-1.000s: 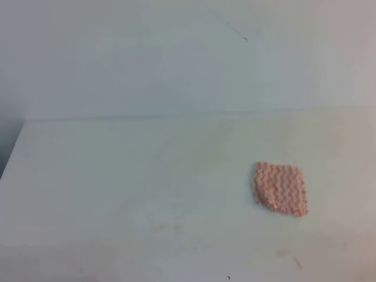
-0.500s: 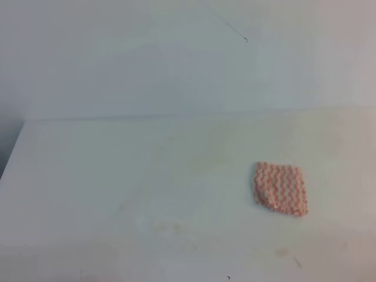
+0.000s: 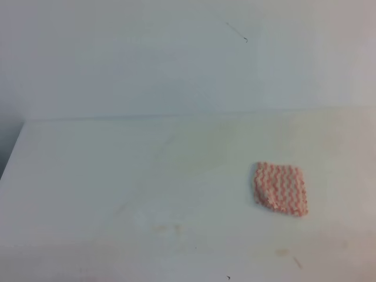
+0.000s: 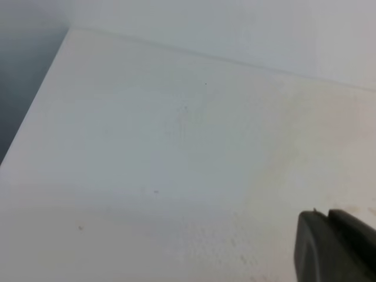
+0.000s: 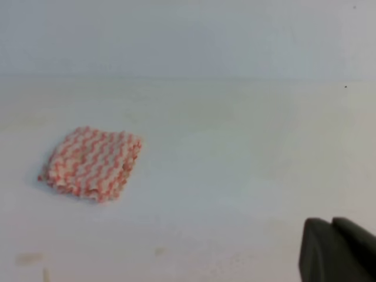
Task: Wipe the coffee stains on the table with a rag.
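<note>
The rag [image 3: 281, 188] lies flat on the surface [image 3: 88, 176], right of centre and untouched. No clear coffee puddle shows; all you have are faint brownish marks near the front edge, one patch [image 3: 166, 228] left of the rag and a smaller smudge [image 3: 282, 252] just nearer than it. Judge which is the real stain before you commit.

Your right hand [image 5: 338, 249] sits at the near right, well apart from the rag, fingers pressed together and holding nothing. Open it before you descend. The left hand [image 4: 335, 244] shows only as a dark tip over bare surface; you cannot tell how far it is open.

Come down on the rag's middle, pinch a good fold so it won't slip, then drag it flat across the stain with light downward pressure. Keep the cloth spread; a bunched rag will only smear.
</note>
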You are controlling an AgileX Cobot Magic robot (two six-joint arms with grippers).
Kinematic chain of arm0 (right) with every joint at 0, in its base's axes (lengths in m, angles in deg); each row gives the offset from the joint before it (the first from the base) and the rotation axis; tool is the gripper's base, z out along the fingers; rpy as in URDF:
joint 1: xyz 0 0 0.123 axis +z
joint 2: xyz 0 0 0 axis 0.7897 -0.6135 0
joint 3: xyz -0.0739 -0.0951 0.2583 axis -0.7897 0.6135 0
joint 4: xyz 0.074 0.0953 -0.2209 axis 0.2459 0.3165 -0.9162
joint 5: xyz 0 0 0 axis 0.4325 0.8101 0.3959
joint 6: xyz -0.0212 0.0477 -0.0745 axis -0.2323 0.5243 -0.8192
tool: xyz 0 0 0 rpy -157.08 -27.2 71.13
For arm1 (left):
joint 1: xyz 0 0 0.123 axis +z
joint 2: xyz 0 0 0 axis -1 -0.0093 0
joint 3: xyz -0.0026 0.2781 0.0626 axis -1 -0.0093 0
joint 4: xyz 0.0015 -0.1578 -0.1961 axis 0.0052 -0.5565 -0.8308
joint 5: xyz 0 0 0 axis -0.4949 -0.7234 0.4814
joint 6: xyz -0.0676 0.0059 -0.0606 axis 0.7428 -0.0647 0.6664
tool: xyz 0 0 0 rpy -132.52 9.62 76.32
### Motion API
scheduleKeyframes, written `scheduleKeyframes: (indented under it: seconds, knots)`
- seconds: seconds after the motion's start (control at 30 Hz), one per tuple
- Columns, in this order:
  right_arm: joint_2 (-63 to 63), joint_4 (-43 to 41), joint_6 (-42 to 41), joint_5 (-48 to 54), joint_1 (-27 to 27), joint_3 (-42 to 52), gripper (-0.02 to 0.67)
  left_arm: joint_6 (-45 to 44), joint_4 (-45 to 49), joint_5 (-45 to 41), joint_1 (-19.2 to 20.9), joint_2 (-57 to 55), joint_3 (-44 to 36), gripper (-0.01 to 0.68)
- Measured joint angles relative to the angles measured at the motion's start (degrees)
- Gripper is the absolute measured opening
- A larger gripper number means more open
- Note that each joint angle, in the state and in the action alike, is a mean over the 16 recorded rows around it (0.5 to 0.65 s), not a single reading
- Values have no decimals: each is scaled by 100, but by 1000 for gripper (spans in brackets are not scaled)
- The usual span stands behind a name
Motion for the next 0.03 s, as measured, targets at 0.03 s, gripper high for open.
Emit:
scheduleKeyframes:
  seconds: [0.03]
  knots:
    - [0, 0, 0, 2, 0, 0, -3, 0, 0, 0, 0, 0, 0, 1]
